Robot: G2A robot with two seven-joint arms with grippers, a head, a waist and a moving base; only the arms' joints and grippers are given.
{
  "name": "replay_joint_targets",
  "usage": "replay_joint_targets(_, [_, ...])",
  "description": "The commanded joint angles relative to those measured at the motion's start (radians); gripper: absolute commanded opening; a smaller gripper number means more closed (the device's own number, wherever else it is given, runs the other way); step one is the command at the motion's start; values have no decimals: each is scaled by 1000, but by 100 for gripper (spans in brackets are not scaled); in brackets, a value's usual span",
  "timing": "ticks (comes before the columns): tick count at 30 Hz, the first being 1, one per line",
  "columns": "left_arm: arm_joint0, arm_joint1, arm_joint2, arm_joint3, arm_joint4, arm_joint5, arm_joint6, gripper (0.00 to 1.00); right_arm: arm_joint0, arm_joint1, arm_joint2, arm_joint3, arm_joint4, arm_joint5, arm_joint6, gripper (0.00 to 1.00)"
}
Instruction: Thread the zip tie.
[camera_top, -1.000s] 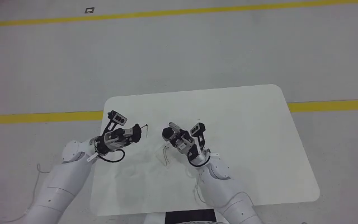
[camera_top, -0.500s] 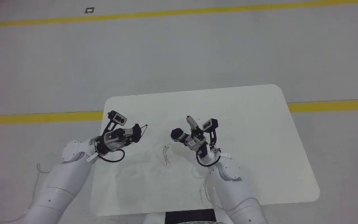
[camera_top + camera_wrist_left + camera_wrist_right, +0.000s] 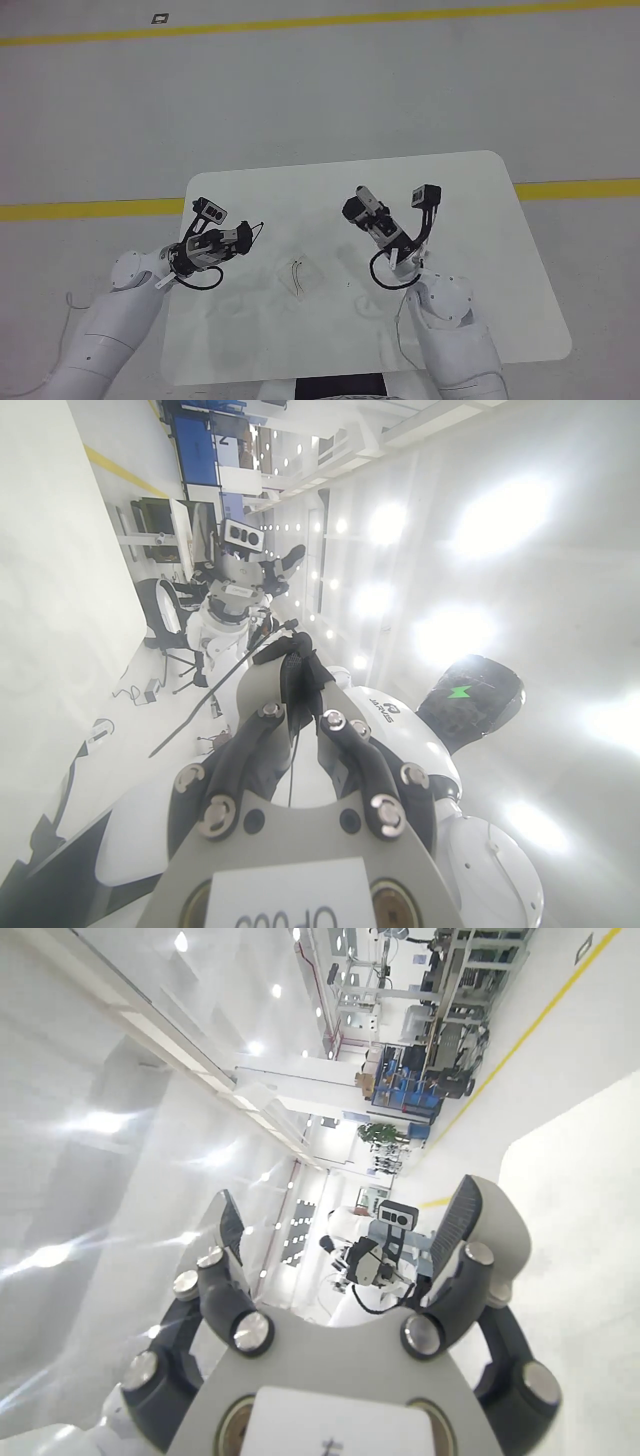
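- Top view – the left pincer (image 3: 250,233) hangs over the left part of the white table (image 3: 460,200), shut on a thin black zip tie (image 3: 258,227). The tie's short free end pokes out past the fingertips toward the table's middle.
- Top view – the right pincer (image 3: 356,200) hangs over the middle of the table, well apart from the left one and from the tie. From up here I cannot tell how wide it stands.
- Top view – a few thin dark curved strips (image 3: 297,275) lie flat on the table between the two arms, nearer the front edge. They are too fine to tell what they are.
- Left wrist view – the left pincer (image 3: 300,660) has its two pads pressed together on the zip tie (image 3: 200,707). The tie runs as a long, straight, dark strand slantwise out of the grip, with a small block at one end just past the fingertips. The right pincer (image 3: 280,565) shows farther off, apart from the tie.
- Right wrist view – the right pincer (image 3: 345,1218) is spread wide with nothing between its ribbed pads (image 3: 457,1215). The white table (image 3: 575,1168) lies off to one side, and the left arm's pincer (image 3: 367,1265) shows small in the gap, far off.
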Motion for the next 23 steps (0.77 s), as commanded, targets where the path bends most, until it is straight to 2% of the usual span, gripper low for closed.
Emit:
replay_joint_targets(1, [0,0,0,0,0,0,0,0,-3,9,-6,-34,-72,0,-35,100])
replay_joint_targets(4, [0,0,0,0,0,0,0,0,-6,21,-28,-63,-123,0,-106,100])
replay_joint_targets(23, [0,0,0,0,0,0,0,0,-6,21,-28,-63,-123,0,-106,100])
